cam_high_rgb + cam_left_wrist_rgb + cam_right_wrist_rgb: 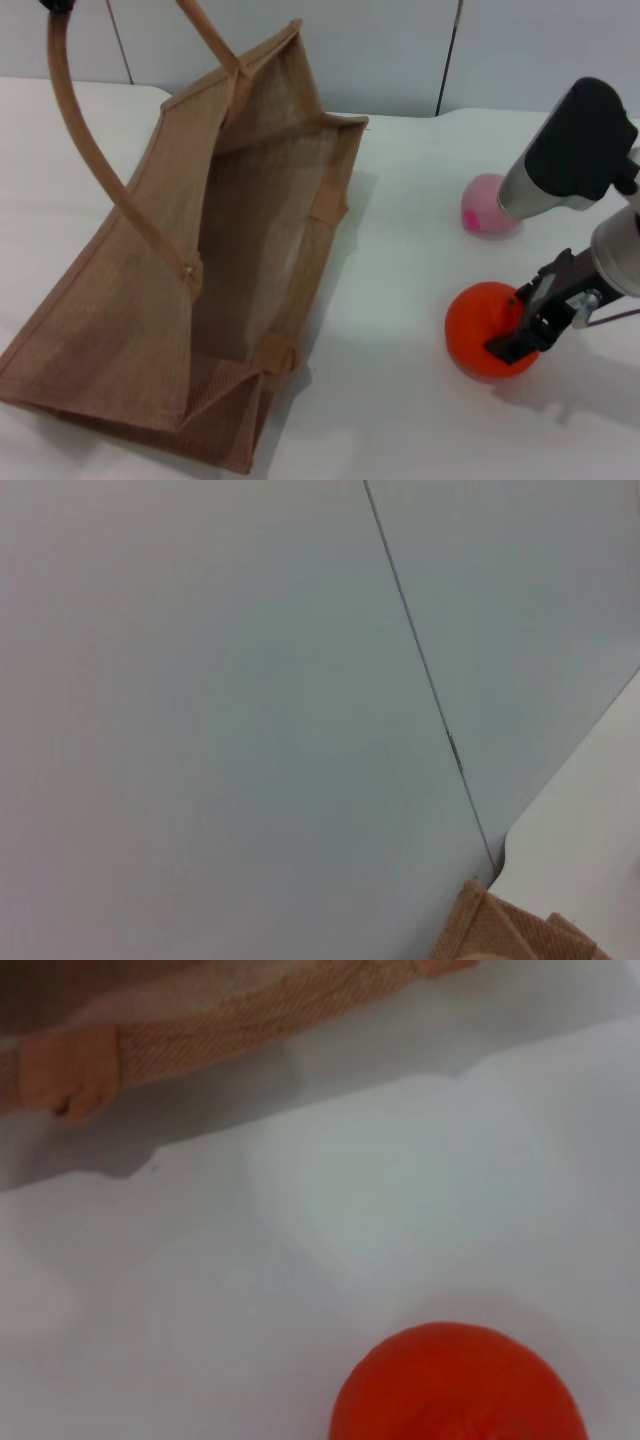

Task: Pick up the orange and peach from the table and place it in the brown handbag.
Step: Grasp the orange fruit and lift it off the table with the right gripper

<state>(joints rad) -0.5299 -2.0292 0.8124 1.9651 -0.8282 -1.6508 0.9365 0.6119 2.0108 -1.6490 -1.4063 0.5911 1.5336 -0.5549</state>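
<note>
Right pincer [530,325] reached down against the orange [487,330] on the bench [400,300], fingers spread around its near side, not yet clamped. Peach [487,206] sat just beyond the pincer. Brown handbag [200,290] lay well apart, mouth gaping. Left pincer nearly closed on the bag's handle.
</note>
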